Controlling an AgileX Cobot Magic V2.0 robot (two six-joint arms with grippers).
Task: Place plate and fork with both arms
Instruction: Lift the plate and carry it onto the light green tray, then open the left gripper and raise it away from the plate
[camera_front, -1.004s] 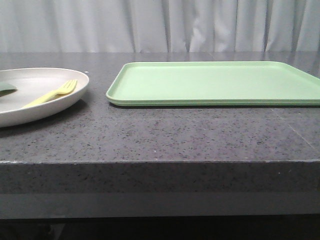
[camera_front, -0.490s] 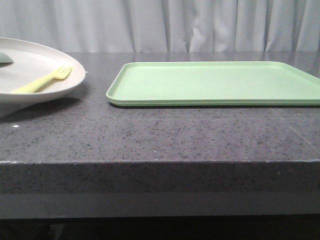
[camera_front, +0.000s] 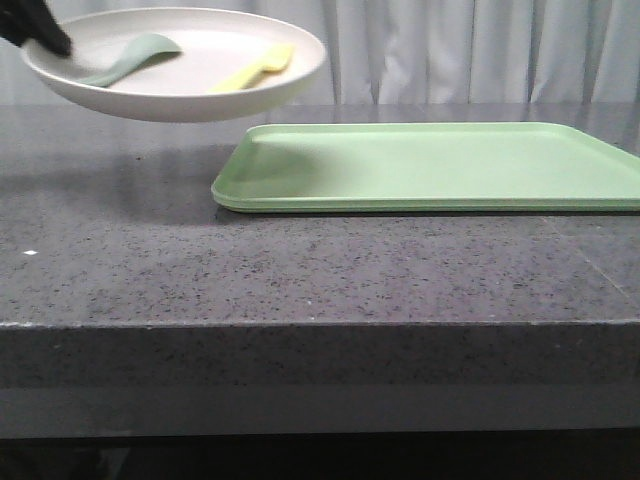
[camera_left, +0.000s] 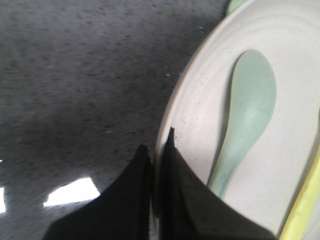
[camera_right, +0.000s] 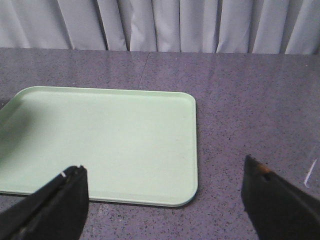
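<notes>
left gripper (camera_left: 159, 165) pinches the plate (camera_front: 190, 95) rim, fork (camera_front: 258, 66) seemingly inside; right gripper (camera_right: 165, 200) gapes wide

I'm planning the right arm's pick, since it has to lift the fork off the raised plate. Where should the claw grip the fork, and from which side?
Probably the handle of the small pale-yellow plastic fork, near mid-length, approached from above. It lies flat in the large round off-white plate, which the left claw holds by its rim above the counter. The raised rim blocks a sideways approach, and the teal-green spoon lies apart from the fork.
</notes>
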